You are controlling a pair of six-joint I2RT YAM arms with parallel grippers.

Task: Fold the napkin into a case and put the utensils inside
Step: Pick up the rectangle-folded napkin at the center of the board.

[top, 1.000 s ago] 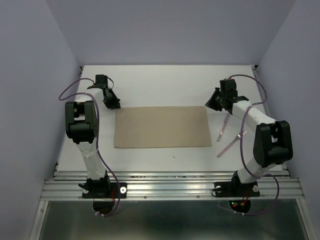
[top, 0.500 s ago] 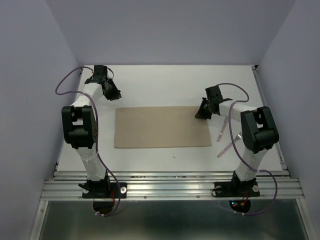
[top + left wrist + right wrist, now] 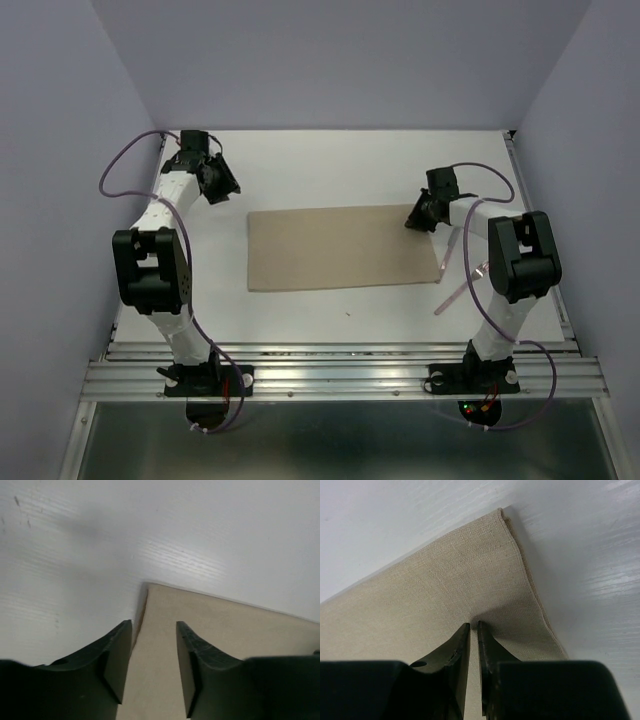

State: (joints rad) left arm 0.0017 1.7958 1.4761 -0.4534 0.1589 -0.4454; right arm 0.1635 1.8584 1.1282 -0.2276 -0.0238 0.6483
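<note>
The napkin (image 3: 340,248) lies on the table (image 3: 330,165) as a wide flat oblong, not yet a case, pressed near its far right corner by the shut right pincer (image 3: 420,218), the left pincer (image 3: 228,187) released and empty, the utensils (image 3: 455,296) outside beside it.

The napkin (image 3: 342,248) is a plain beige-tan with a fine even weave and no pattern. The tabletop (image 3: 330,170) is white. The utensils (image 3: 460,292) have pale pinkish handles. The walls (image 3: 330,60) are soft lavender, and the arms (image 3: 177,318) are white with black joints.
</note>
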